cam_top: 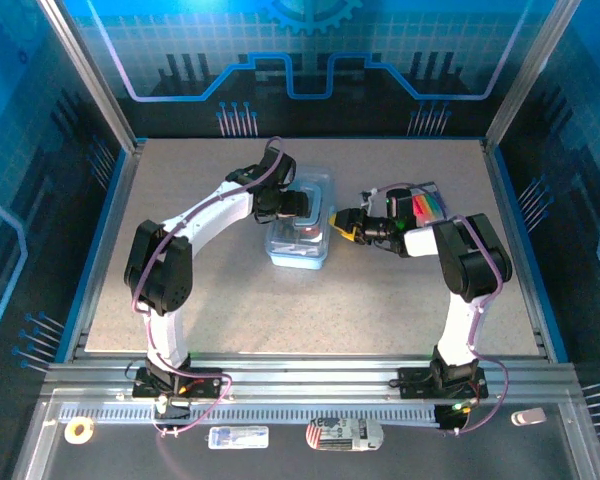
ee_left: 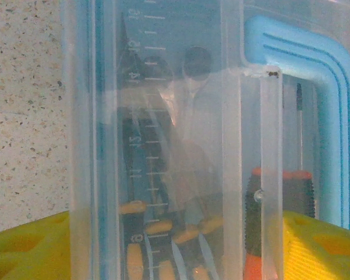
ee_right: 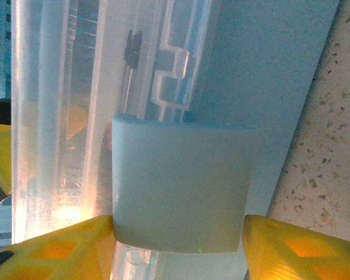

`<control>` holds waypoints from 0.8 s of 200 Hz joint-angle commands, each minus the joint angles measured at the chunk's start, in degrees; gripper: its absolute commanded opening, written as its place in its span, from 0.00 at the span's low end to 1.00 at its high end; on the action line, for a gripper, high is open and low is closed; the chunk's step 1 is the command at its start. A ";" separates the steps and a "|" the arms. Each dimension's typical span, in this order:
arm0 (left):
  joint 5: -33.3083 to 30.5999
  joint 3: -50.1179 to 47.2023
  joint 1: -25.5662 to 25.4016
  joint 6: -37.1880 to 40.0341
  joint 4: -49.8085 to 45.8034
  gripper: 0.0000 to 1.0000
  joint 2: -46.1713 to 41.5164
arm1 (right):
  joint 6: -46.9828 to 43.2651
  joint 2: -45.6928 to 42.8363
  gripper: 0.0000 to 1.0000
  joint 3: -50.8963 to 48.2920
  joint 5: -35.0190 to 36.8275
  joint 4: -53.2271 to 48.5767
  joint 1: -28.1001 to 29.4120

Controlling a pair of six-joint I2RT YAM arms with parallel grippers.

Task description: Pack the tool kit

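On the speckled grey counter (cam_top: 380,310) we see left fingers (ee_left: 23,245) spread astride the clear plastic box (cam_top: 298,250), right fingers (ee_right: 291,245) parted around its pale-blue latch (ee_right: 184,186).

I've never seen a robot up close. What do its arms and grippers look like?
The left arm and right arm are white tubes linked by chunky black joints, a purple cable looping along each. The left gripper and right gripper end in yellow fingers with hollow pockets.
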 commanded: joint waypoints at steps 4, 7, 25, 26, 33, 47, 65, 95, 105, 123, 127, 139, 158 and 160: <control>1.57 -4.99 0.53 -0.40 -8.32 0.40 7.88 | -2.35 -2.01 0.61 -0.28 -0.39 -3.63 -0.19; 1.54 -4.97 0.53 -0.42 -8.32 0.40 7.89 | -2.47 -2.11 0.61 -0.23 -0.37 -3.74 -0.21; 1.54 -4.96 0.49 -0.42 -8.32 0.40 7.95 | -2.75 -2.60 0.61 -0.26 -0.61 -3.99 -0.58; 1.54 -4.96 0.49 -0.39 -8.32 0.40 7.92 | -2.74 -2.62 0.62 -0.28 -0.62 -4.01 -0.58; 1.54 -4.88 0.49 -0.36 -8.37 0.40 7.91 | -2.80 -2.89 0.62 -0.24 -0.66 -4.03 -0.74; 1.52 -4.79 0.50 -0.40 -8.46 0.39 7.99 | -3.27 -3.62 0.62 -0.30 -0.80 -4.58 -0.79; 1.43 -4.68 0.49 -0.36 -8.50 0.40 8.04 | -4.81 -4.97 0.62 -0.96 -0.64 -6.39 -0.84; 1.33 -4.44 0.51 -0.41 -8.68 0.40 8.07 | -6.45 -7.74 0.62 -3.30 0.90 -8.87 -1.31; 1.29 -4.35 0.49 -0.38 -8.76 0.40 8.06 | -6.82 -8.64 0.62 -4.07 1.36 -9.62 -1.58; 1.35 -4.18 0.51 -0.36 -8.79 0.40 8.15 | -7.34 -9.65 0.61 -4.86 1.83 -10.81 -1.94; 1.31 -4.18 0.51 -0.36 -8.77 0.39 8.15 | -7.58 -9.67 0.61 -4.79 2.00 -11.22 -2.00; 1.29 -4.18 0.51 -0.28 -8.78 0.39 8.14 | -8.23 -9.40 0.61 -4.24 2.04 -11.46 -2.09; 1.25 -4.29 0.50 -0.32 -8.86 0.40 7.95 | -8.53 -8.71 0.59 -2.47 1.69 -12.87 -2.52; 1.26 -4.29 0.49 -0.29 -8.81 0.40 7.97 | -8.31 -8.71 0.59 -2.57 1.93 -12.57 -2.63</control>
